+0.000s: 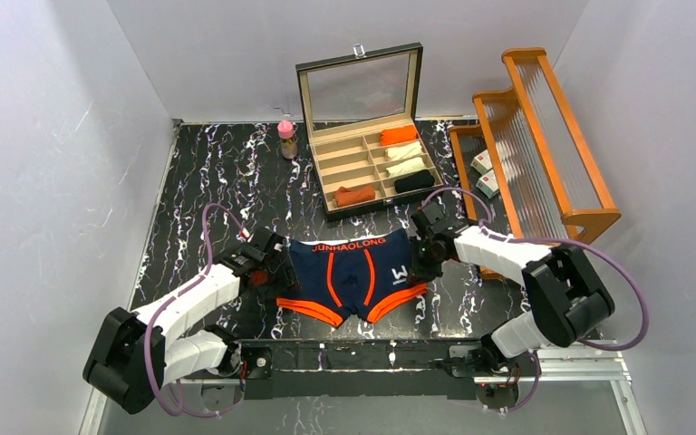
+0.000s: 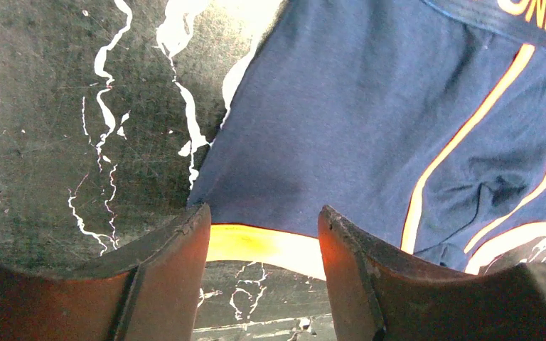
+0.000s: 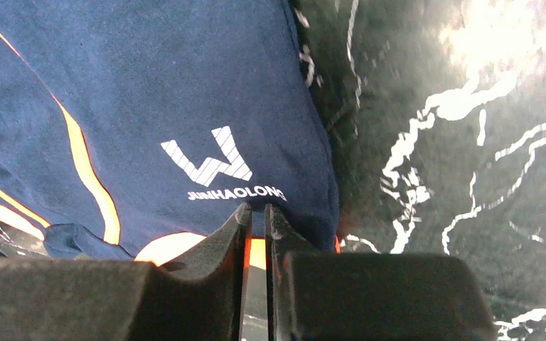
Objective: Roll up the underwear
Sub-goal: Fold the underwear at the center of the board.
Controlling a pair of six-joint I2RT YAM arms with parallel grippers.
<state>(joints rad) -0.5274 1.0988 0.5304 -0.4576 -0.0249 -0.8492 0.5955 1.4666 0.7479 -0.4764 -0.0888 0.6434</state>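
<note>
Top camera overhead; both wrist cameras close on navy underwear (image 1: 349, 267).

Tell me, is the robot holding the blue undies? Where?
No. The right gripper is shut over the navy underwear by the white logo on one leg. The left gripper is open around the other leg's hem, not gripping yet.

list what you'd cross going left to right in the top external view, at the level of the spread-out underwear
left gripper → navy blue underwear → right gripper → wooden rack
</note>
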